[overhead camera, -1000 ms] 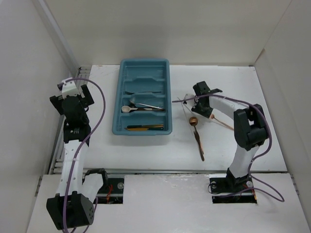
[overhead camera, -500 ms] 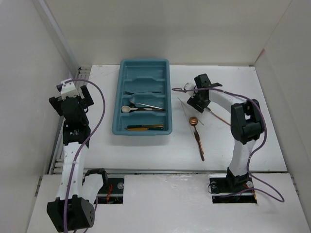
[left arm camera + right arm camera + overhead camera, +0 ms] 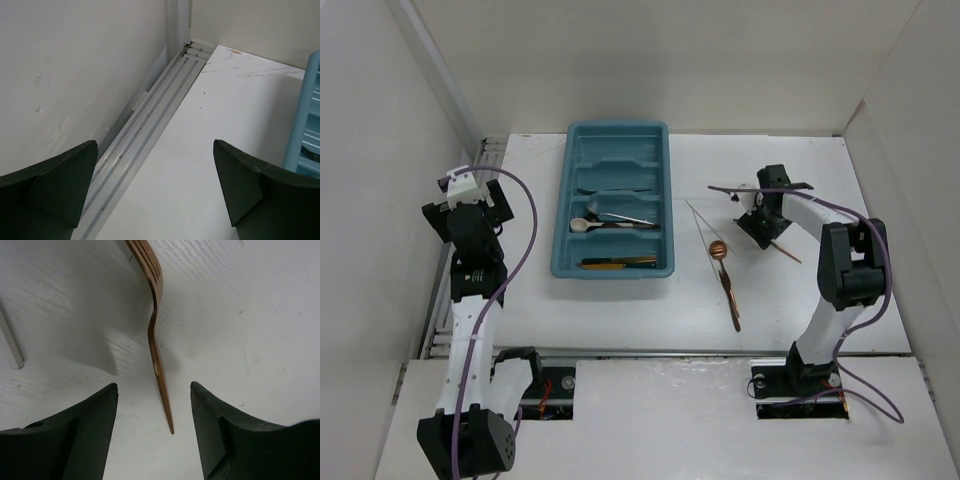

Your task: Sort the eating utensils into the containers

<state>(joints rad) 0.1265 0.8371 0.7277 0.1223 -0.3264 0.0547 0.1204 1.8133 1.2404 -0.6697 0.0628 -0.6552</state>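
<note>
Under the spread right claw (image 3: 154, 387), a copper fork (image 3: 152, 325).

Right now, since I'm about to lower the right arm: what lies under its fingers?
A copper fork lies on the table between the open fingers. From above, the right arm covers part of it.

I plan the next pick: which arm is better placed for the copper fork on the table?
Right. The right gripper, open, is over the fork; the left gripper is beyond the tray, by the wall.
</note>
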